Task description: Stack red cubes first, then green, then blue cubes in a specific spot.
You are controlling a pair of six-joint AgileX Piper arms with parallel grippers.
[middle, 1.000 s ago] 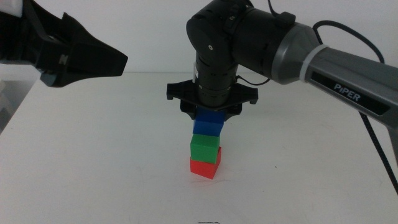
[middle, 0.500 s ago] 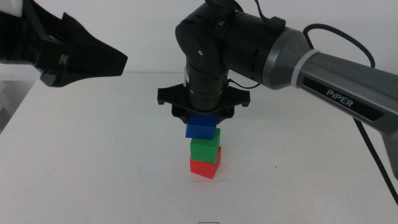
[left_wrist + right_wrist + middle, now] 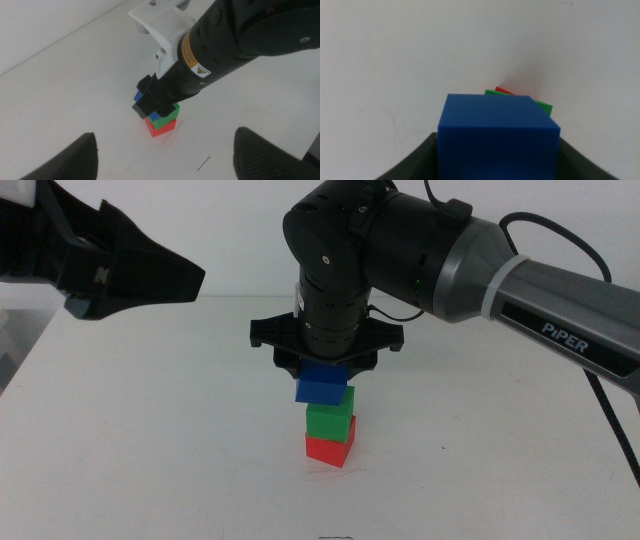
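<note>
Right gripper (image 3: 323, 370) clenched on blue cube (image 3: 321, 387), just above green cube (image 3: 329, 420) stacked on red cube (image 3: 329, 449); left gripper (image 3: 150, 275) spread wide, raised far left.

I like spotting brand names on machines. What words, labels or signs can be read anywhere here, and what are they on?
"PiPER": white letters on the right arm's dark forearm, middle view.
Yellow sticker with a warning triangle on the right arm's wrist, left wrist view: its small print is too blurred to read.
No writing on the blue cube, green cube, red cube or table.
</note>
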